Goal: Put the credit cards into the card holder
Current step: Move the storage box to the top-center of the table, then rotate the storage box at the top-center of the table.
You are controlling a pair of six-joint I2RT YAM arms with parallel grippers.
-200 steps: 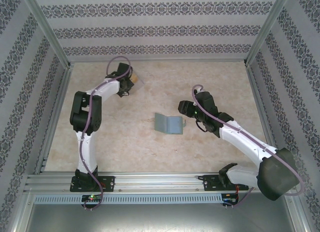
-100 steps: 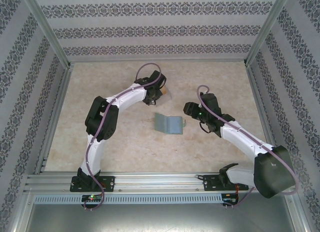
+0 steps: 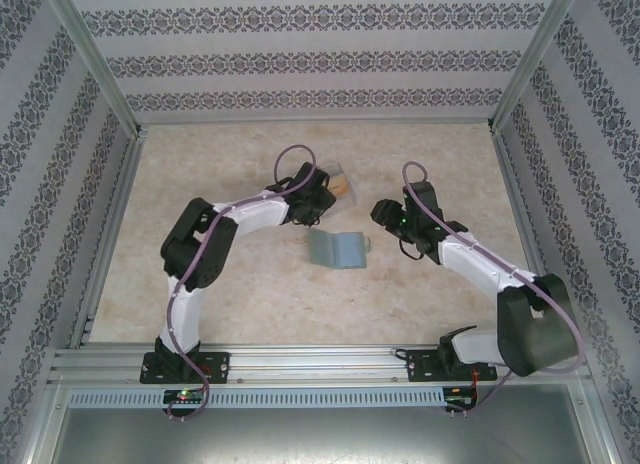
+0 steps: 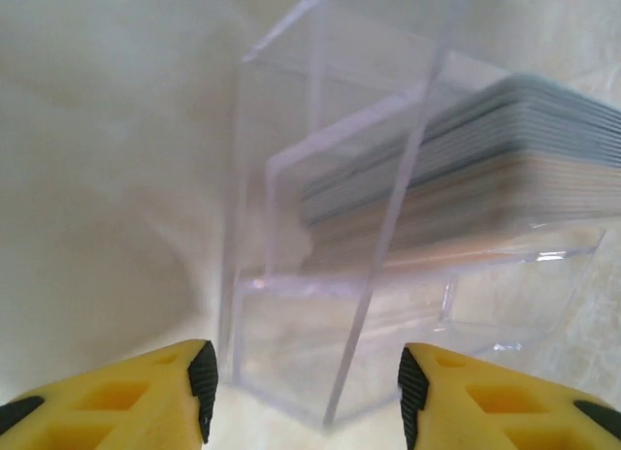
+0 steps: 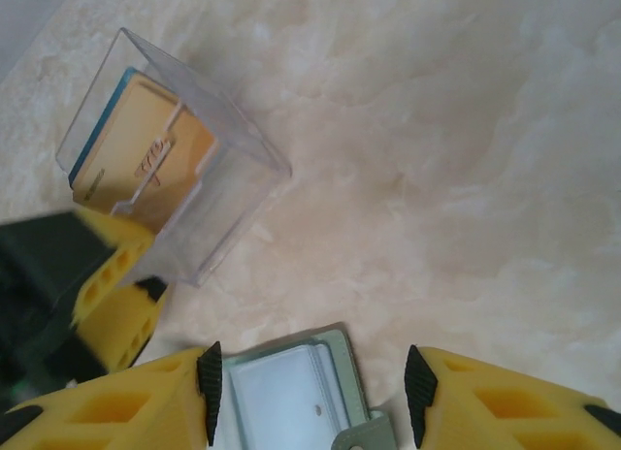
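The credit cards (image 4: 485, 169) are stacked in a clear plastic box (image 4: 320, 275), and the visible face (image 5: 136, 154) is orange-tan. The box (image 3: 341, 182) lies just beyond the card holder (image 3: 335, 249), a grey-green wallet lying open on the table. My left gripper (image 4: 303, 392) is open, with the box's near end right at its fingertips; I cannot tell whether they touch. Just off the wallet's right end hangs my right gripper (image 5: 312, 392), open, with the inner slots (image 5: 281, 397) and closing tab showing between its fingers.
The left gripper's yellow fingers (image 5: 112, 285) sit close beside the box in the right wrist view. Patterned walls and metal posts (image 3: 95, 74) enclose the marbled table (image 3: 240, 284). Both arms crowd the table's middle.
The left arm swung from the far left to the middle, bringing the clear box of cards next to the wallet. The right gripper shifted slightly lower and to the right.
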